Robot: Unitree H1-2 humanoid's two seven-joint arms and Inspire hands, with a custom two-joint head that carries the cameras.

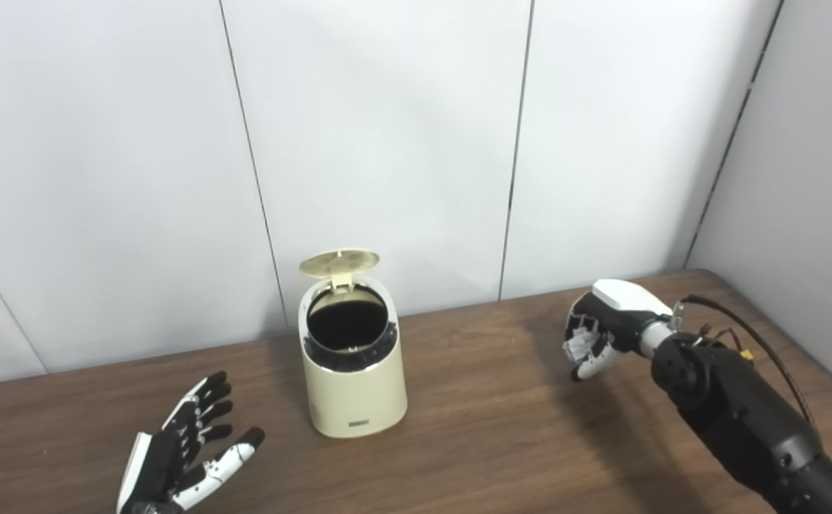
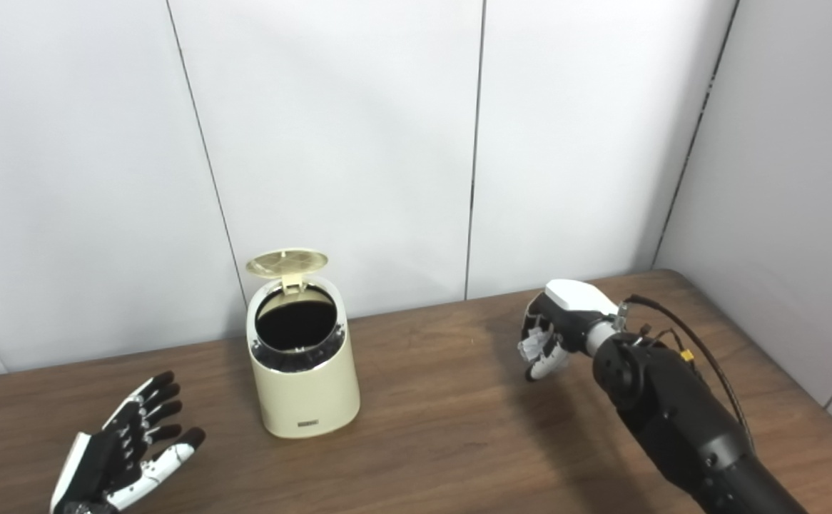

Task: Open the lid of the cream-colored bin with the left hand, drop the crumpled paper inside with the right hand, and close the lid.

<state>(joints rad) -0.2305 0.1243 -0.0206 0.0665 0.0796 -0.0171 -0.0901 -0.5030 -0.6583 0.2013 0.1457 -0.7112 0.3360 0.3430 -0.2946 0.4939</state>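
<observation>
One of three steps looks done: lid is up, paper not yet in, closing left.

1. Near left: left hand (image 1: 184, 457) sits low over the worktop (image 1: 501, 442), palm facing right, fingers (image 1: 209, 400) spread wide, holding nothing. It is apart from the bin, near and left of it. Judgement: its opening job is finished and it is waiting for the close.
2. Near right to mid right: right hand (image 1: 601, 335) is raised above the worktop, well apart from the bin, fingers curled around the crumpled paper (image 1: 579, 345); only a bit of white paper shows between them. Judgement: pick is done, carry and drop remain.
3. Mid centre: cream-colored bin (image 1: 354, 385) stands upright on the worktop, mouth open and dark inside; cannot tell whether anything is in it.
4. Far: lid (image 1: 339, 262) is hinged up at the far rim, tilted back towards the wall (image 1: 387, 128), clear of the mouth.
5. Left to do, by my read: move right hand over the mouth, release, then push lid down.
</observation>
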